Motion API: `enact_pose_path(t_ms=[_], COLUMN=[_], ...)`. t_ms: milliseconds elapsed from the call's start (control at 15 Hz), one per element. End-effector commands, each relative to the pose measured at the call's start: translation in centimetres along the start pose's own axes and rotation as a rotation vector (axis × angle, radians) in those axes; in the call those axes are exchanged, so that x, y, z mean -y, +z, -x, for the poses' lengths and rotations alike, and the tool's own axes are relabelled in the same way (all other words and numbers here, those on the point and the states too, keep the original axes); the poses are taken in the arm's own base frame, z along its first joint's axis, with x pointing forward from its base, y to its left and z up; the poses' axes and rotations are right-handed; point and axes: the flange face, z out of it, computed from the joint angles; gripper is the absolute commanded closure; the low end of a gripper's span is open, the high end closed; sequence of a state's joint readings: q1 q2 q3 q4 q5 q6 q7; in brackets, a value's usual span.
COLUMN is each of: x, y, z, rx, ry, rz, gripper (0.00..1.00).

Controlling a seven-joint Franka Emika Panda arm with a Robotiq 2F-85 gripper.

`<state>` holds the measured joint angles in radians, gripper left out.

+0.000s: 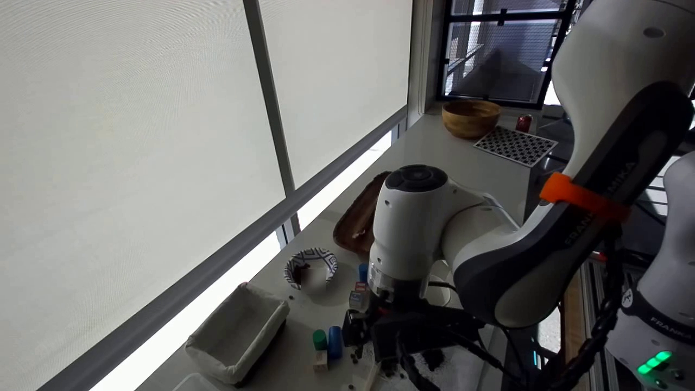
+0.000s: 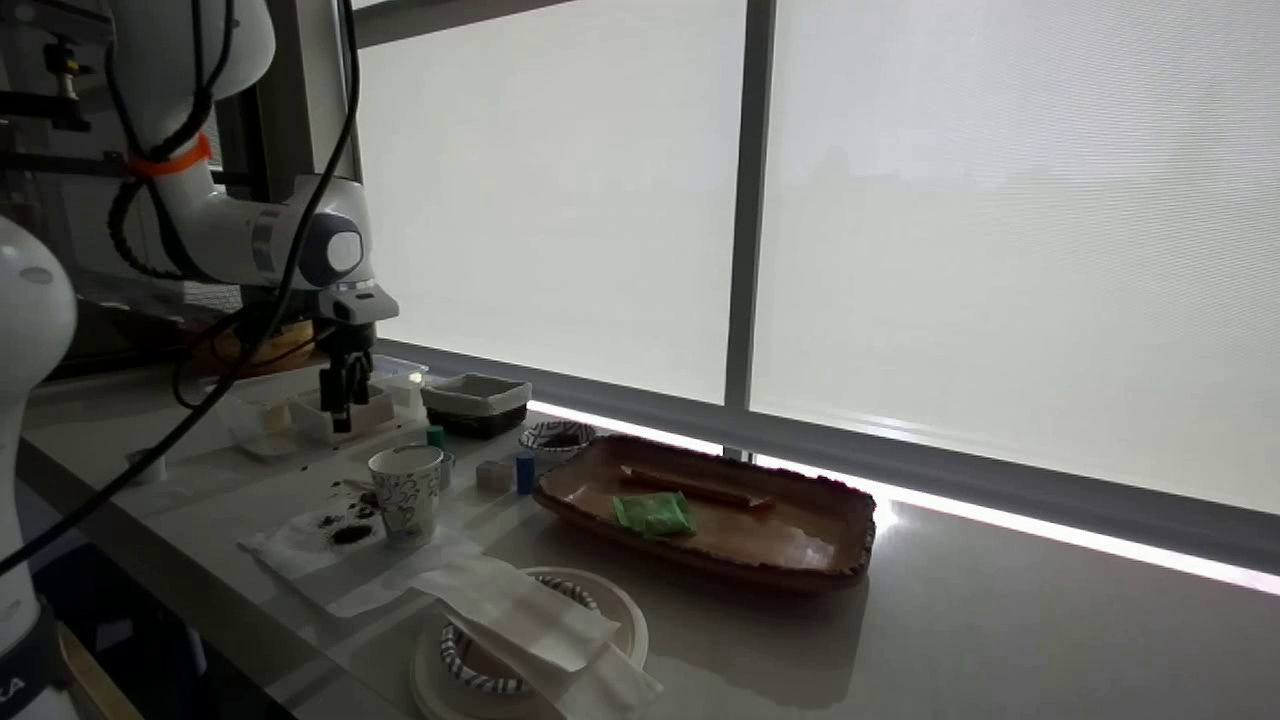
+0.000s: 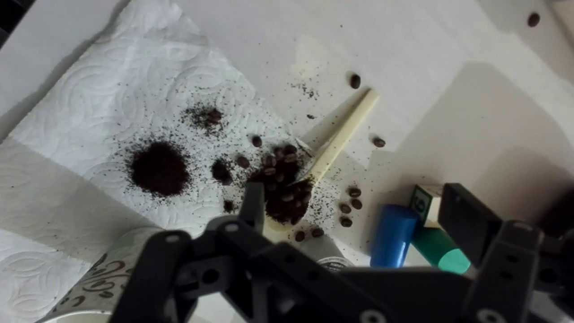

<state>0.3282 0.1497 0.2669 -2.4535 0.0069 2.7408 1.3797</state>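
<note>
A white desk is spreading beneath my arm, where a brown tray and a lined basket are sitting in an exterior view. A paper towel is lying below me. I am hovering my end effector with its fingers spread wide and gripping nothing, while a patterned cup is standing upright nearby. A pale spoon is resting untouched at the towel's edge, lower than my fingers and showing between them in the wrist view: its long axis is running aslant, the heaped bowl lying toward the finger at picture left, the handle stretching up and rightward, ahead of both fingertips. A blue cylinder and a green cylinder are sitting toward the opposite finger, beside a marked block; dark grounds and loose beans are speckling the surfaces around.
</note>
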Motion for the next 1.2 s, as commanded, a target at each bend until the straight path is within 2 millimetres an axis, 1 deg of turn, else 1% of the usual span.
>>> enact_pose_path(t_ms=[0,133,333,600,867,933,1000,1067,1133], x=[0.4,0.4,0.9,1.5,1.7,1.7,1.7,1.8,1.7], y=[1.5,2.1,3.2,5.6,8.0,8.6,9.0,9.4,9.8], z=[0.4,0.4,0.6,1.0,0.7,0.6,0.5,0.4,0.3], rx=[-0.048,-0.087,-0.103,-0.086,-0.091,-0.091,-0.094,-0.093,-0.094], ry=[0.085,0.114,0.141,0.173,0.199,0.207,0.214,0.219,0.224], rz=[0.002,0.034,0.045,0.071,0.105,0.11,0.117,0.119,0.124], gripper=[0.0,0.0,0.0,0.0,0.0,0.01,0.05,0.05,0.09])
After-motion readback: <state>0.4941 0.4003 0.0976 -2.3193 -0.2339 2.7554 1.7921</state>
